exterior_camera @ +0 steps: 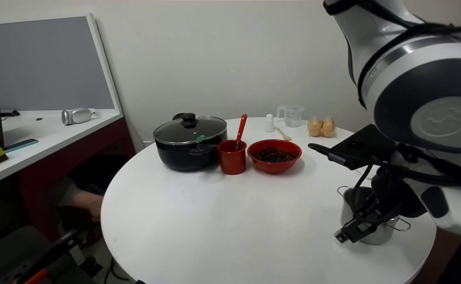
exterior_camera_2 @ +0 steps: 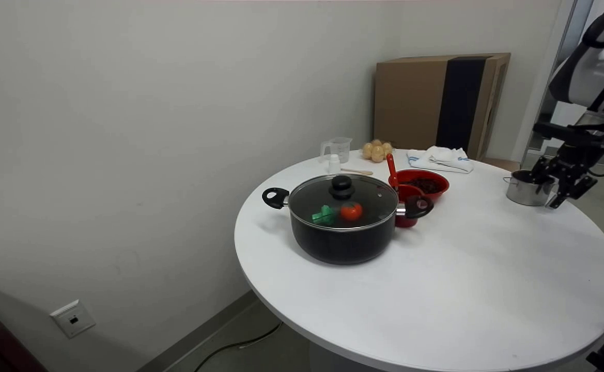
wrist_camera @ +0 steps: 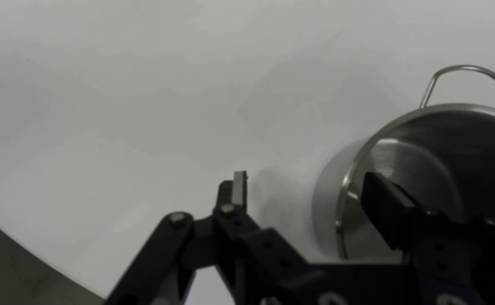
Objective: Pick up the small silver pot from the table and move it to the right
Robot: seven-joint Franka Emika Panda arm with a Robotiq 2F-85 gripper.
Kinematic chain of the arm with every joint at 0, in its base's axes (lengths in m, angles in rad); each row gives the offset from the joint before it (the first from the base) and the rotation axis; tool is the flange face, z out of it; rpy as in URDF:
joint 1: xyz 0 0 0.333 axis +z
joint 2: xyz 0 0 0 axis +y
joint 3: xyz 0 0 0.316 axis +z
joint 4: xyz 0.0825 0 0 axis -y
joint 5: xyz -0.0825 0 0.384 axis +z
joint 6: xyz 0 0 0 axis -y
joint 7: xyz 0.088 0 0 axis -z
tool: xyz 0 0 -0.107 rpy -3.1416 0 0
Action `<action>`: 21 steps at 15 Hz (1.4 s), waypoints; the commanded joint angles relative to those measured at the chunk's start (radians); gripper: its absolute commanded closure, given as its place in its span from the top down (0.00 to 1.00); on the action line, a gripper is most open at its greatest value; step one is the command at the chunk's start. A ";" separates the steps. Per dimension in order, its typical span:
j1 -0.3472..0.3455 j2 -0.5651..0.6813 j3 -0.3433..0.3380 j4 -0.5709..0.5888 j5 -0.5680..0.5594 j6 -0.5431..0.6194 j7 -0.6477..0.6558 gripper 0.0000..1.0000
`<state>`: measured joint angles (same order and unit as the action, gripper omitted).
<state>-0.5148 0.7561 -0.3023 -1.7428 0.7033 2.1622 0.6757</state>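
The small silver pot [exterior_camera: 382,236] stands upright near the edge of the round white table [exterior_camera: 230,232], partly hidden by my arm in an exterior view. It also shows in an exterior view [exterior_camera_2: 524,193] at the table's far right, and at the right of the wrist view [wrist_camera: 435,165], cut by the frame edge. My gripper [wrist_camera: 305,184] is open and tilted. One finger is inside the pot and the other is outside, with the pot's wall between them. A gap shows between each finger and the wall. In an exterior view the gripper [exterior_camera_2: 545,191] is low at the pot's rim.
A large black lidded pot [exterior_camera_2: 343,243], a red cup [exterior_camera: 232,159] with a red-handled utensil, and a red bowl [exterior_camera: 274,163] stand together. A measuring cup [exterior_camera: 293,117], white shaker [exterior_camera: 269,123], wooden spoon [exterior_camera: 284,134], eggs [exterior_camera: 321,127] and towel [exterior_camera_2: 438,159] are further back.
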 commanded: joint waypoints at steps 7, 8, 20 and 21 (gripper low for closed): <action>0.057 -0.173 -0.010 -0.049 -0.039 -0.030 -0.049 1.00; 0.065 -0.203 -0.008 -0.058 -0.059 -0.051 -0.069 1.00; 0.338 -0.569 0.077 -0.312 -0.412 -0.184 -0.155 1.00; 0.366 -0.595 0.096 -0.352 -0.435 -0.182 -0.155 1.00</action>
<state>-0.2162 0.2744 -0.2384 -1.9514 0.3419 1.9715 0.5304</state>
